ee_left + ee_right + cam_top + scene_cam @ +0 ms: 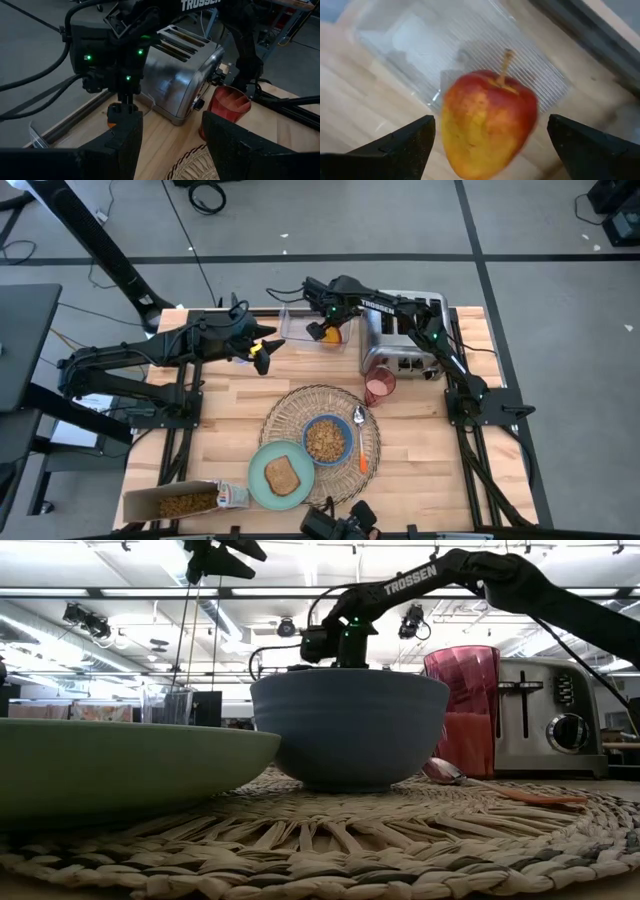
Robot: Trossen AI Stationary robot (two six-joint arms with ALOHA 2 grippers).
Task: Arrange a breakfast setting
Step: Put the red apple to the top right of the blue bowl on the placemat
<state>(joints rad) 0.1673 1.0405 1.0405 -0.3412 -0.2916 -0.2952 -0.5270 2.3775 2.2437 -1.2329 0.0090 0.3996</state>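
Note that the right arm reaches along the table's far edge, its right gripper over the clear tray there. Its fingers stand wide apart either side of the orange-red fruit, not visibly touching it. The left gripper waits beside it, open and empty. The wicker placemat lies near the front edge.

In the low view the small blue bowl hides the right hand, so its grip cannot be read there. The pale green plate is cut off at the picture's left edge. In the right wrist view the orange-red fruit is blurred and runs past the bottom edge. From above, the cardboard cereal box at the tabletop's front left corner shows print too small to read.
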